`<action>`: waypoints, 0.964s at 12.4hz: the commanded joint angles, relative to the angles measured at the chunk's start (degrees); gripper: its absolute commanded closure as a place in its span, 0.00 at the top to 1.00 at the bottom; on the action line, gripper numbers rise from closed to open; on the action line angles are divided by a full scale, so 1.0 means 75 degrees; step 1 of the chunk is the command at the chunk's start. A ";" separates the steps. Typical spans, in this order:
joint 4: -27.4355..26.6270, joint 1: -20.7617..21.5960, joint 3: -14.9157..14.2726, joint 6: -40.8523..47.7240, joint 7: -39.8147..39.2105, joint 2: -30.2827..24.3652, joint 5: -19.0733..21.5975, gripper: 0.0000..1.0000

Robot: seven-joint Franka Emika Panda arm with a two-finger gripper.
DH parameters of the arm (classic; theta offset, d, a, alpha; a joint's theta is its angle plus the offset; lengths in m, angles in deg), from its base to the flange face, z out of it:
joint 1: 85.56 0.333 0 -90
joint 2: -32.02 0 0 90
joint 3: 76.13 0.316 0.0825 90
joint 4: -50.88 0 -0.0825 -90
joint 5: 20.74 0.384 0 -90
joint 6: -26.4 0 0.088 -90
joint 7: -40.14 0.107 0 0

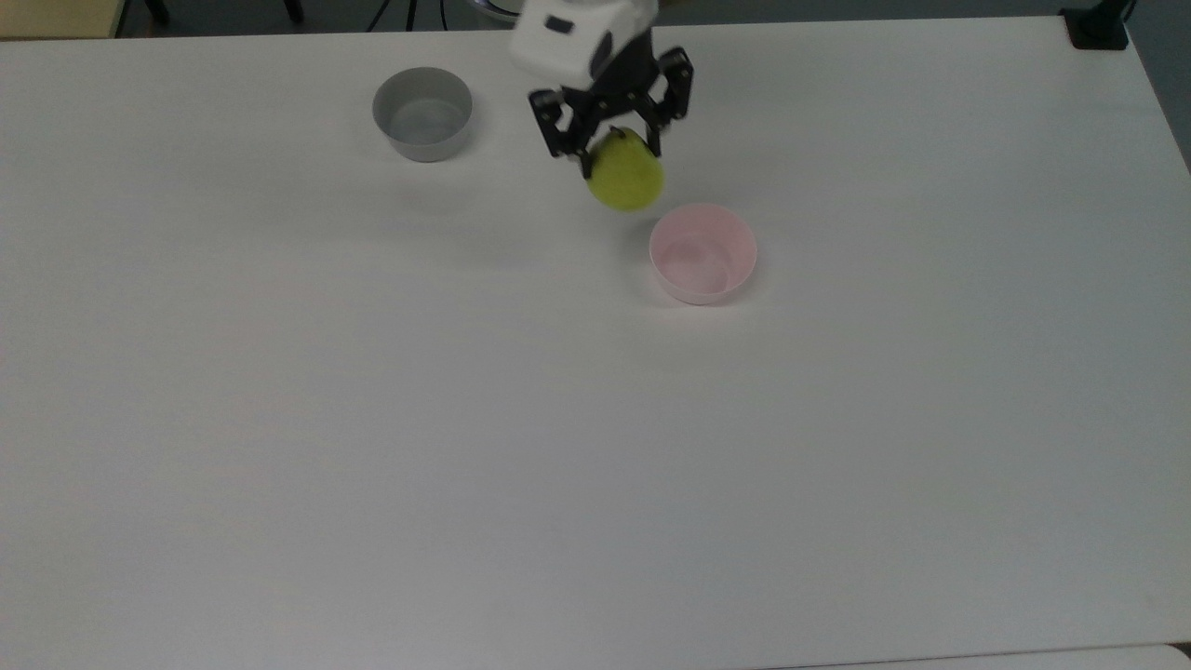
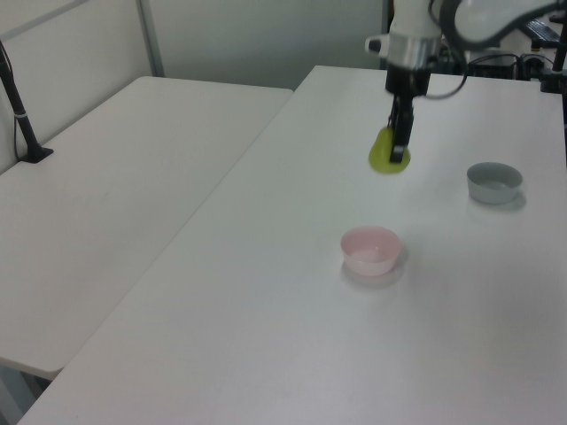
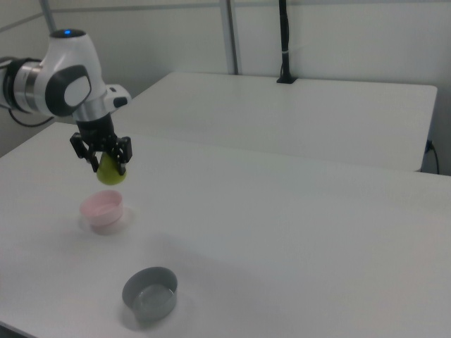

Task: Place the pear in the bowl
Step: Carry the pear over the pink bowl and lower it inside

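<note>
My gripper (image 1: 618, 154) is shut on the yellow-green pear (image 1: 626, 177), which hangs in the air above the white table. In the top view the pear is just up and left of the pale pink bowl (image 1: 702, 253). The left view shows the pear (image 2: 386, 154) held well above the table behind the pink bowl (image 2: 370, 250). In the right view the pear (image 3: 110, 171) hovers a little above the pink bowl (image 3: 102, 210), under the gripper (image 3: 106, 163). Nothing lies in the pink bowl.
A grey bowl (image 1: 422, 113) of similar size stands on the white table (image 1: 465, 419) at the top view's upper left, apart from the arm. A second table (image 2: 106, 186) adjoins on the left view's left, with a black post (image 2: 22, 124) on it.
</note>
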 commanded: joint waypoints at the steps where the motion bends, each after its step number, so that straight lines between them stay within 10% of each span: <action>1: -0.0176 0.0190 0.0379 -0.1034 0.0511 0.0616 -0.0001 0.14; 9: -0.0153 0.0589 0.0673 -0.1857 0.1355 0.1649 -0.0763 0.14; 12: -0.0129 0.0601 0.0685 -0.1857 0.1531 0.1720 -0.0764 0.42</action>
